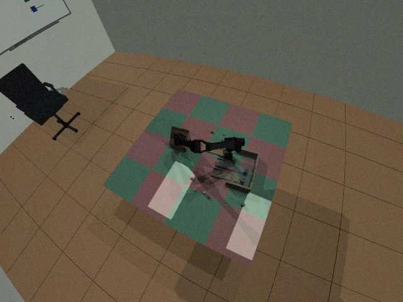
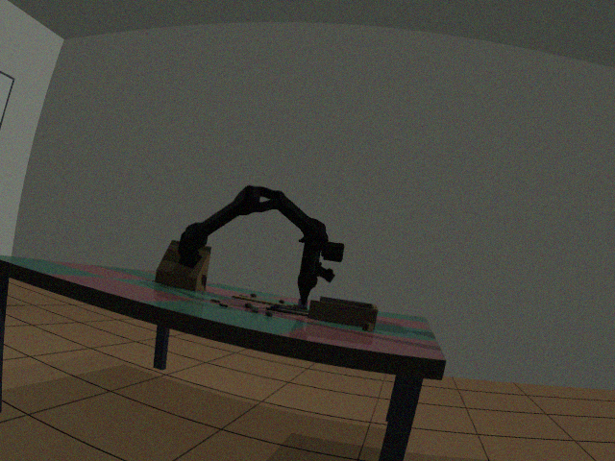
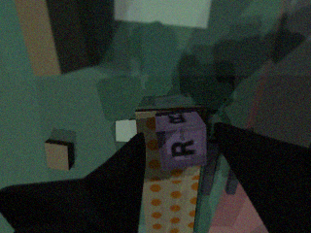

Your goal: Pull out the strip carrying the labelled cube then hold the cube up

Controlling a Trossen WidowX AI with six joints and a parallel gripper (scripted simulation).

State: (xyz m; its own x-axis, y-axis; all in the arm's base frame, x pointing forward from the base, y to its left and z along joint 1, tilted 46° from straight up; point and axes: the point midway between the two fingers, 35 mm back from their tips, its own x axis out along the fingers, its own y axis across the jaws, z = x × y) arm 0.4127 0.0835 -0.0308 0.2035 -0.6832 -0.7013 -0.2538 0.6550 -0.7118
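Observation:
A purple cube point(image 3: 182, 146) marked with the letter R sits on the far end of a cream strip point(image 3: 167, 204) point(image 1: 215, 151) with orange dots. The strip also shows in the exterior view point(image 2: 248, 299), lying outside the open-sided box. My gripper point(image 3: 179, 133) point(image 2: 303, 303) points down with its fingertips low, one on each side of the cube. It is partly open, and a narrow gap shows between the cube and each finger. The strip's near end is out of the wrist view. Two more purple cubes point(image 1: 245, 172) point(image 1: 242, 180) stand inside the box.
The wooden-walled box point(image 1: 255, 165) point(image 2: 342, 313) is beside the gripper; its wall point(image 3: 39, 39) shows at the wrist view's upper left. Dark rails point(image 3: 210, 170) point(image 3: 232, 182) run right of the strip. A small tan block point(image 3: 58, 154) lies to the left.

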